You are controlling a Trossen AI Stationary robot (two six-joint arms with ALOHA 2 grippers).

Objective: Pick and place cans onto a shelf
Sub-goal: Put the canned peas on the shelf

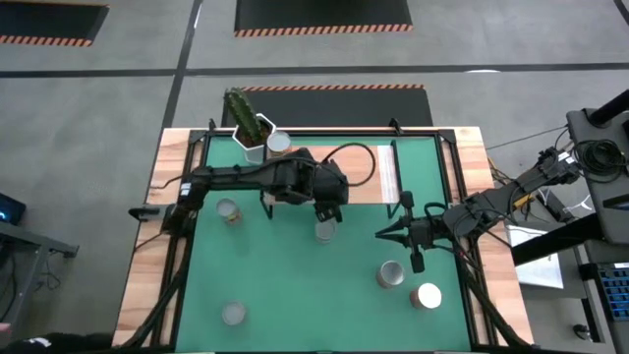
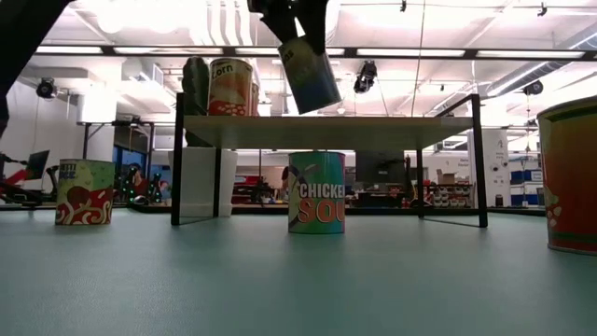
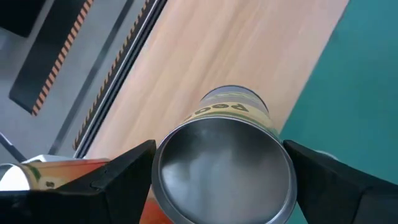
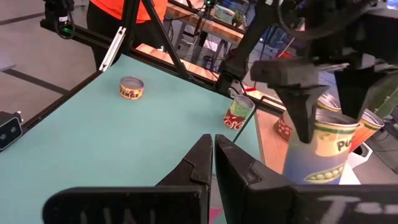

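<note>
Can (image 2: 311,73) of peas hangs gripped in the left end effector (image 1: 327,208), tilted, its long axis leaning off upright, raised above the front edge of the shelf (image 2: 326,119). The wood plank lies just beyond and below it. The right end effector (image 1: 417,260) waits closed, empty, over the green mat (image 1: 295,285).

The shelf (image 1: 339,172) is standing at the back of the green mat (image 1: 295,285). A cactus pot (image 1: 251,128) is sitting at the shelf's left end, with a can (image 1: 278,143) just beside it. The left gripper (image 1: 327,214) is holding a can (image 2: 311,75) tilted above the shelf's front edge. The other cans are standing apart on the mat, in front of the shelf.
</note>
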